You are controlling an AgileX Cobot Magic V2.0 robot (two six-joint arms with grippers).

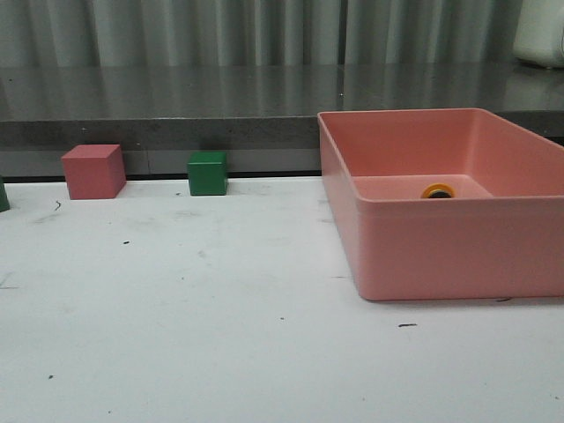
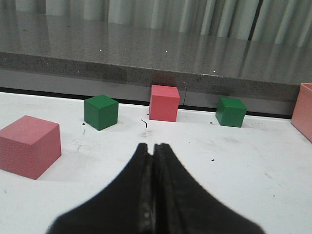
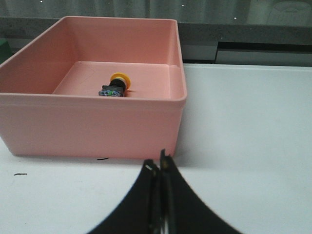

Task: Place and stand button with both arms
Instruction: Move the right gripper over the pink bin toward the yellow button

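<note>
The button (image 3: 115,86) lies on its side on the floor of the pink bin (image 3: 92,124), its yellow cap towards the far wall and its bluish terminals towards the near wall. In the front view the yellow cap (image 1: 437,190) and a bit of the black body show above the bin's front wall (image 1: 458,251). My right gripper (image 3: 157,165) is shut and empty, well above the white table just outside the bin's near wall. My left gripper (image 2: 154,145) is shut and empty over the white table, short of the cubes. Neither arm shows in the front view.
Cubes stand along the table's far edge: a pink cube (image 1: 93,171) and a green cube (image 1: 208,173) in the front view. The left wrist view shows two green cubes (image 2: 101,111) (image 2: 231,111) and two pink cubes (image 2: 164,102) (image 2: 29,145). A grey ledge (image 1: 176,110) runs behind.
</note>
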